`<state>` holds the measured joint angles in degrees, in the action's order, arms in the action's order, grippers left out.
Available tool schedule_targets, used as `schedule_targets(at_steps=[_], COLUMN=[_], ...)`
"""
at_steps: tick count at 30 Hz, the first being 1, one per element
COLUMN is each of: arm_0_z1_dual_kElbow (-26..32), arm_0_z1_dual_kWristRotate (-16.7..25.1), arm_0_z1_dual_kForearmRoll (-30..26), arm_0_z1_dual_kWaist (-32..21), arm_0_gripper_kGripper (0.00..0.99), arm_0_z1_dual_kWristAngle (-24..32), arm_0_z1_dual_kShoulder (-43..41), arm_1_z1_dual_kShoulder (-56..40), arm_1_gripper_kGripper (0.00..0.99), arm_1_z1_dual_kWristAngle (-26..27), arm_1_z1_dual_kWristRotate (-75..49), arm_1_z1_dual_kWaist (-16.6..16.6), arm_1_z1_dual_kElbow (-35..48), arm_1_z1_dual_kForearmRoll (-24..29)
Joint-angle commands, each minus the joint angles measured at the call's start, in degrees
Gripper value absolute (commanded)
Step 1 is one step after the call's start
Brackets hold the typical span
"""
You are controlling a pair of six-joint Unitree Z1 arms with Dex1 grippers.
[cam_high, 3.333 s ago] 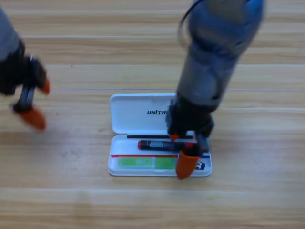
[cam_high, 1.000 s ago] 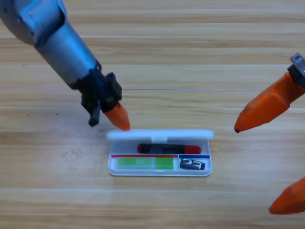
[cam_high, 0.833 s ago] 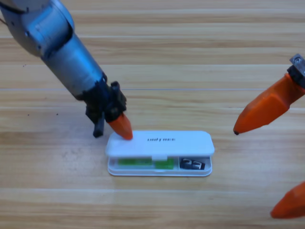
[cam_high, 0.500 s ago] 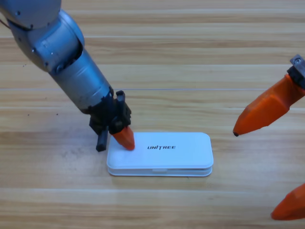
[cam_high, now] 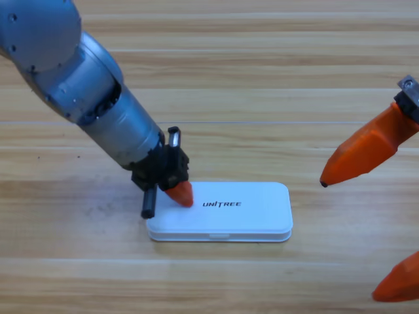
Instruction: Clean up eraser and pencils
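The white case (cam_high: 219, 212) lies shut at table (cam_high: 262, 78) centre, hiding the eraser and pencils. The left gripper (cam_high: 178, 193), reaching in from eleven o'clock, presses on the lid's left end. The right gripper (cam_high: 366, 216) waits at three o'clock, jaws spread, clutching nothing.

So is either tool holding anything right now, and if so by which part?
Nothing is held. The left tool presses an orange tip on the shut case's lid near its left end. The right tool waits open and empty at the right edge.
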<state>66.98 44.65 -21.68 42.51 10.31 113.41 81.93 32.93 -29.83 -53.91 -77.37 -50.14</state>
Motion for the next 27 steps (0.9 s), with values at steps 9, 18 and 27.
schedule_targets(at_steps=[9,18,27], arm_0_z1_dual_kElbow=[11.51,13.71,9.14], arm_0_z1_dual_kWristRotate=[-1.85,-7.91,-12.75], arm_0_z1_dual_kForearmRoll=[-20.86,-30.00,-30.97], arm_0_z1_dual_kWaist=[2.49,2.49,2.49], arm_0_gripper_kGripper=[0.000,0.000,0.000], arm_0_z1_dual_kWristAngle=[1.64,7.62,13.50], arm_0_z1_dual_kShoulder=[-22.53,-34.92,-36.24], arm_1_z1_dual_kShoulder=[0.69,1.13,1.13], arm_1_gripper_kGripper=[0.977,0.980,0.986], arm_1_z1_dual_kWristAngle=[0.99,0.91,0.91], arm_1_z1_dual_kWristRotate=[0.47,0.56,1.09], arm_1_z1_dual_kWaist=[-1.19,-1.11,-1.11], arm_1_z1_dual_kElbow=[1.08,0.90,0.90], arm_1_z1_dual_kForearmRoll=[1.01,1.01,1.36])
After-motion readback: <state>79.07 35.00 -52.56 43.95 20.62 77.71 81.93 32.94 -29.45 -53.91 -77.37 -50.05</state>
